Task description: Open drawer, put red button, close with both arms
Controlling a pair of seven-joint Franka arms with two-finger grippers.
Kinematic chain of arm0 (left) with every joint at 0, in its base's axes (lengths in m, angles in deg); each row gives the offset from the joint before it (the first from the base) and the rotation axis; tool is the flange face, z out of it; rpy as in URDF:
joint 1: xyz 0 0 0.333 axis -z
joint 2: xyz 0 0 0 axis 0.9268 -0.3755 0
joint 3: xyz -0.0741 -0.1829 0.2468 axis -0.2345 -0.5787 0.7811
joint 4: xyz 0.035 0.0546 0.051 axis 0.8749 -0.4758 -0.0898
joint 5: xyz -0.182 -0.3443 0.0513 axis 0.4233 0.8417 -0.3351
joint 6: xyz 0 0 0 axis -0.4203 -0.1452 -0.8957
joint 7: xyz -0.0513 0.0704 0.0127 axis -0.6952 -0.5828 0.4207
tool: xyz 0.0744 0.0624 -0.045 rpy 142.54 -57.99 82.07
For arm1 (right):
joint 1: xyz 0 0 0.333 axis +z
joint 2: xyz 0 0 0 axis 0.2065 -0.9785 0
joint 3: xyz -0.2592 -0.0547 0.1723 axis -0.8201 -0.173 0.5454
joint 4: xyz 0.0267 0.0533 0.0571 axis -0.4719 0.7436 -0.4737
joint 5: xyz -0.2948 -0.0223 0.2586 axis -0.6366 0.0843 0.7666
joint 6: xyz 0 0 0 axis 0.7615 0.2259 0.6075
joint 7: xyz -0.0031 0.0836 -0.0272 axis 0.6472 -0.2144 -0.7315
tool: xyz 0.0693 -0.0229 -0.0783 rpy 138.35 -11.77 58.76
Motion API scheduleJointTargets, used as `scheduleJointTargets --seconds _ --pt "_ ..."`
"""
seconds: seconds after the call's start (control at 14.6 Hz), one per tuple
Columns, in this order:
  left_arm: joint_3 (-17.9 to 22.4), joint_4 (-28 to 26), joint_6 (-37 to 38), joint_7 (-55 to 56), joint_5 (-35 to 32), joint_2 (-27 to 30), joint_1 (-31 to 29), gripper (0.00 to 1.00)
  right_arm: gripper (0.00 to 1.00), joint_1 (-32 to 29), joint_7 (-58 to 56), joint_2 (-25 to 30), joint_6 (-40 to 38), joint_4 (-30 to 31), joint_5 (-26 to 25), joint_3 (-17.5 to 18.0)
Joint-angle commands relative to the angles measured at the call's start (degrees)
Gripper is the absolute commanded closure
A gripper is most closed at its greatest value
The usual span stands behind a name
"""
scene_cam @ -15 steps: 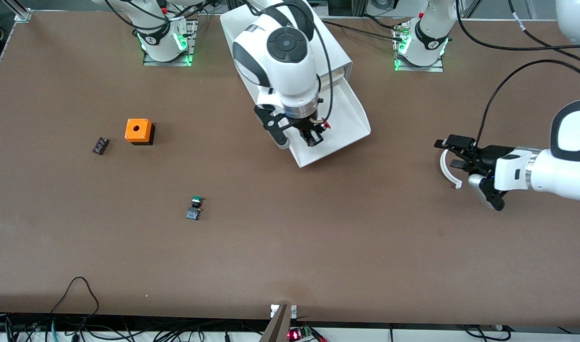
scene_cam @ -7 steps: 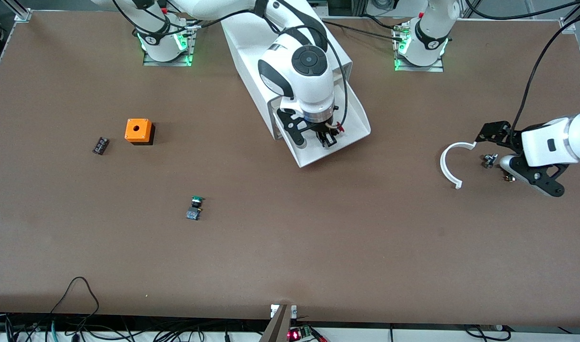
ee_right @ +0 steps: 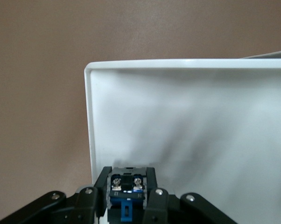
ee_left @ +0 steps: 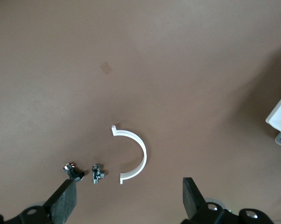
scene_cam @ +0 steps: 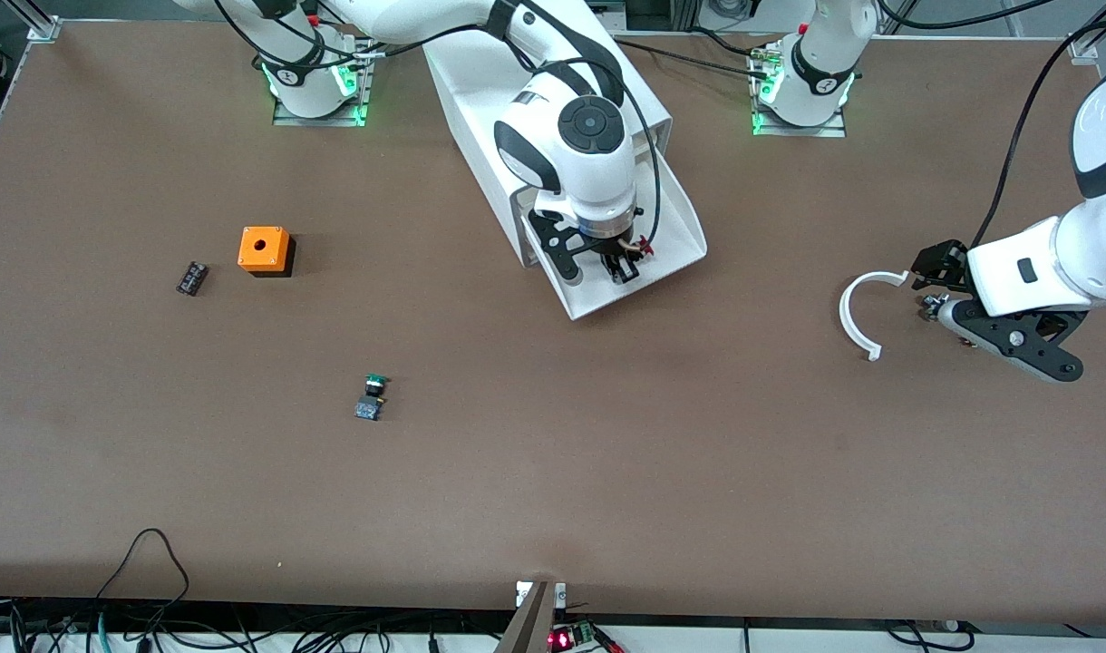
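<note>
The drawer (scene_cam: 648, 292) stands pulled out of the white cabinet (scene_cam: 467, 86), and its white tray (ee_right: 187, 116) is bare. My right gripper (scene_cam: 620, 268) is low over the tray near its front corner. It is shut on the red button (ee_right: 126, 187); I see the button's black body and blue base block with two screws, and the red cap shows at the fingers in the front view. My left gripper (scene_cam: 934, 277) is open and empty. It hangs over the table at the left arm's end, above a white arc piece (ee_left: 136, 156).
Two small metal parts (ee_left: 97, 173) lie beside the white arc (scene_cam: 857, 317). The green-capped switch (scene_cam: 370, 397), an orange box with a hole (scene_cam: 265, 249) and a small dark part (scene_cam: 191, 277) lie toward the right arm's end of the table.
My right gripper has carried the button farther over the drawer tray and settled there. My left arm has drawn back toward its end of the table and turned its gripper down.
</note>
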Motion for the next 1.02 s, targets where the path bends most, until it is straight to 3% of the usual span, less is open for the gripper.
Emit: scheduleJointTargets --seconds 0.0,0.14,0.2,0.41,0.55,0.75,0.96 --pt "0.19 2.51 -0.31 0.82 -1.53 -1.51 0.28 0.0 0.19 0.45 1.74 -0.06 1.4 0.26 -0.51 -0.45" --pt "0.19 2.51 -0.31 0.91 -1.44 -1.51 0.28 0.0 0.11 0.01 1.56 0.29 1.32 0.0 -0.77 -0.54" --pt "0.19 2.51 -0.31 0.91 -1.35 -1.51 0.28 0.0 0.01 -0.17 1.39 0.55 1.05 -0.26 -0.77 -0.97" --pt "0.19 2.43 -0.04 3.61 -1.27 -1.42 0.2 0.0 0.01 -0.34 0.69 2.74 -0.26 -0.44 -0.95 -3.78" --pt "0.01 2.16 0.31 12.73 -0.22 -1.16 0.11 0.0 0.01 -0.25 -5.52 4.59 -3.33 -0.44 -2.09 -5.89" --pt "0.19 0.85 4.69 26.97 9.35 -0.89 -0.68 0.0 0.01 -5.07 -13.26 7.39 -6.33 -0.44 0.27 -5.2" --pt "0.01 -2.4 2.52 29.74 9.55 -0.71 0.02 0.0 0.01 -9.3 -28.53 9.69 -10.01 -0.35 4.05 -5.46"
